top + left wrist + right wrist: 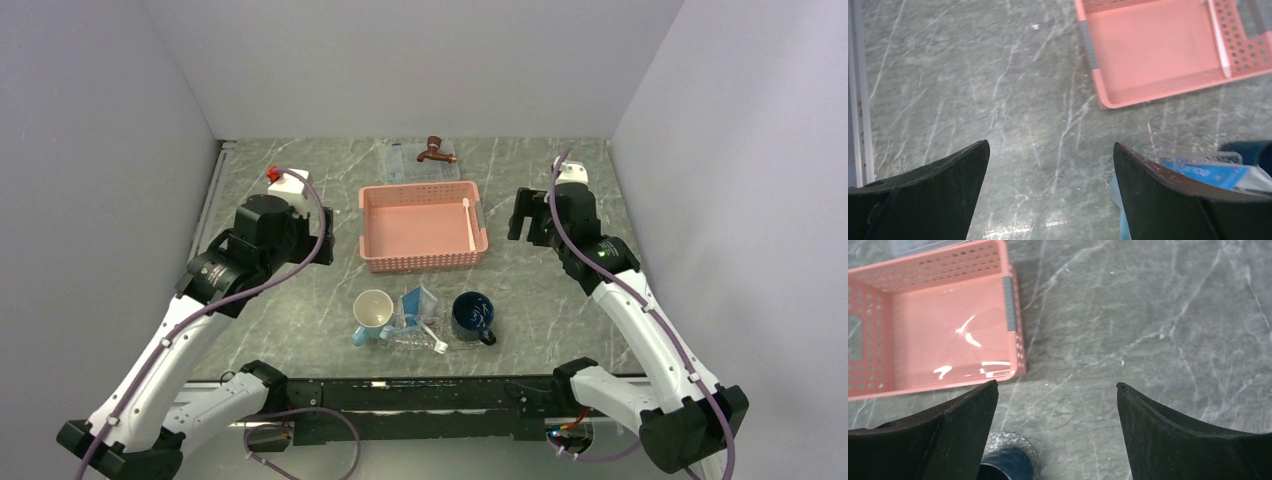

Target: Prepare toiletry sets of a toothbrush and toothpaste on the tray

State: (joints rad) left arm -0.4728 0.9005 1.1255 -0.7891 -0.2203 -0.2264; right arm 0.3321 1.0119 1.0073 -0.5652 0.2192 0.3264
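Note:
The small clear tray (pixel 412 335) sits at the front between two cups. It holds light-blue toothpaste tubes (pixel 416 302) and a pale toothbrush (pixel 433 333). Another toothbrush (pixel 468 222) lies along the right inner wall of the pink basket (pixel 400 230). My left gripper (pixel 325 248) is open and empty, left of the basket. In the left wrist view (pixel 1050 150) it hangs over bare table, with a toothpaste tube (pixel 1208 172) beside the right finger. My right gripper (pixel 520 215) is open and empty, right of the basket. It also shows in the right wrist view (pixel 1057 387).
A white cup (pixel 372 313) stands left of the small tray and a dark blue mug (pixel 472 316) right of it. The mug also shows in the right wrist view (pixel 1003 465). A larger clear tray (pixel 400 165) with a brown tap-shaped object (pixel 435 150) is at the back. A white part of my left arm with a red piece shows at back left.

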